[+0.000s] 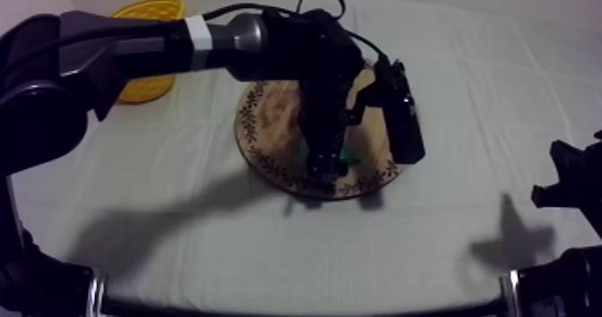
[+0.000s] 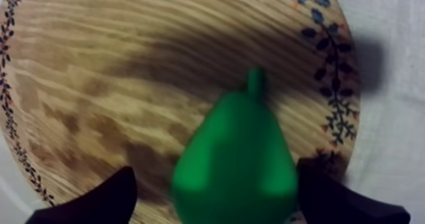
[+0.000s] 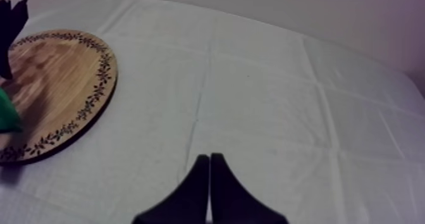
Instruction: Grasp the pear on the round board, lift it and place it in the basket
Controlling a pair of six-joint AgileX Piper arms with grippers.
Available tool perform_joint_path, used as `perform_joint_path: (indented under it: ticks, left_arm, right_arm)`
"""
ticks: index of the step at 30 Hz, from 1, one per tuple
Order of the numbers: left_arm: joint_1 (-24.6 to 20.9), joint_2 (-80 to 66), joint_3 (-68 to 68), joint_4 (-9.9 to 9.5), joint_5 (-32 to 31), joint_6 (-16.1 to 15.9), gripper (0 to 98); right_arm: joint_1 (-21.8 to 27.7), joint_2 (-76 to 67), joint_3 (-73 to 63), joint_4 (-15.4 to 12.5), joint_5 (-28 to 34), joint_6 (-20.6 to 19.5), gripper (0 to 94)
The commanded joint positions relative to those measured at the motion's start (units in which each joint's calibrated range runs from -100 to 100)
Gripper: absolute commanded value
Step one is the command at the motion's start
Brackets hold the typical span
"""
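— Nearest first: how are the right fingers?
— The right fingers (image 3: 193,198) lie pressed together in a narrow wedge, holding nothing, above the cloth-covered counter (image 3: 265,112). In the top view the right arm (image 1: 569,182) sits low at the right edge of the frame.
— And the pear?
— The pear (image 2: 235,157) is on the wooden board (image 2: 114,81), mid-frame in the top view, toward the board's near side. The left fingers (image 2: 104,198) are spread wide with the pear between them. Bare wood shows between one finger and the fruit. The other finger is just beside it, perhaps touching; I can't tell.
— The basket?
— The yellow basket (image 1: 148,12) stands at the upper left of the frame, behind the left arm (image 1: 134,47), well apart from the board.
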Motion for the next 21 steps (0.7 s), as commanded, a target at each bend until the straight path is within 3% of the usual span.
perform_joint_path:
  ticks: [1,14,21]
  left_arm:
    - [-0.07,0.24,-0.57,0.07,-0.12,0.20,89.3]
    - [-1.24,0.87,-1.65,0.90,-2.98,0.28,56.7]
    - [-2.19,-0.50,-1.69,0.99,-3.18,0.37,52.5]
  right_arm:
    - [0.01,-0.05,0.05,0.02,0.01,-0.01,0.5]
    - [0.01,-0.05,0.05,0.02,0.01,-0.01,0.5]
    - [0.01,-0.05,0.05,0.02,0.01,-0.01,0.5]
